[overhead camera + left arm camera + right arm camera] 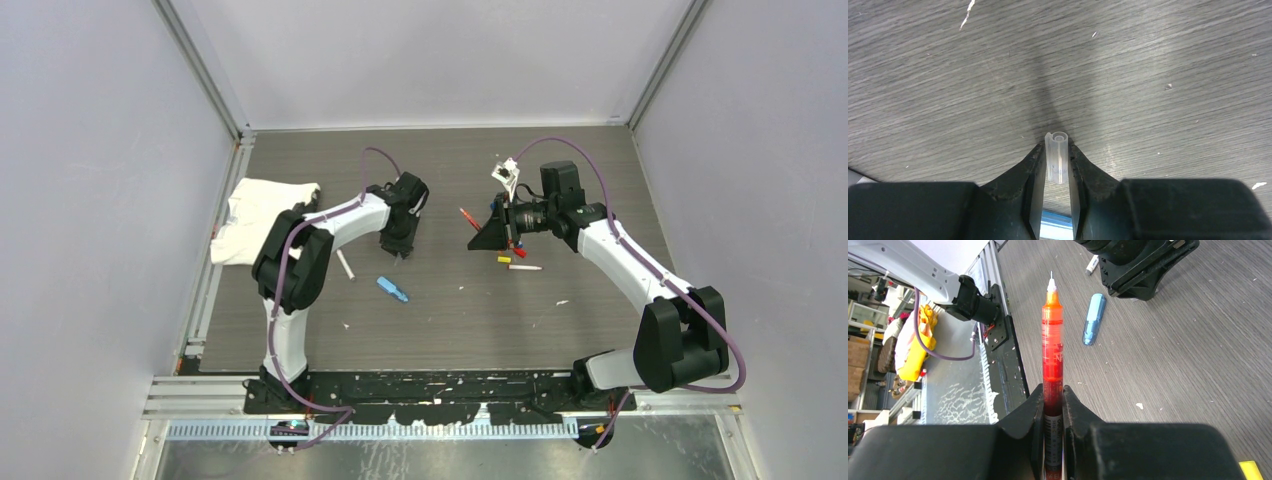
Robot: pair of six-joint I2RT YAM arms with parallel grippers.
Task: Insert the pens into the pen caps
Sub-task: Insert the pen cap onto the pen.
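A red pen (1052, 340) stands clamped between the right gripper's (1053, 391) jaws, tip pointing away from the wrist — a light-blue piece (1094, 319) lies beyond, to its right. The left gripper (1056, 147) pinches a clear cap (1057, 160) at its fingertips — just over the table (1148, 75).

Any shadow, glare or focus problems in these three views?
Left wrist: the clear cap pinched in the left end effector is sharp; a dark, soft-edged shadow runs up the table beyond it. Right wrist: the red pen in the right end effector is crisp. Top external: even light.
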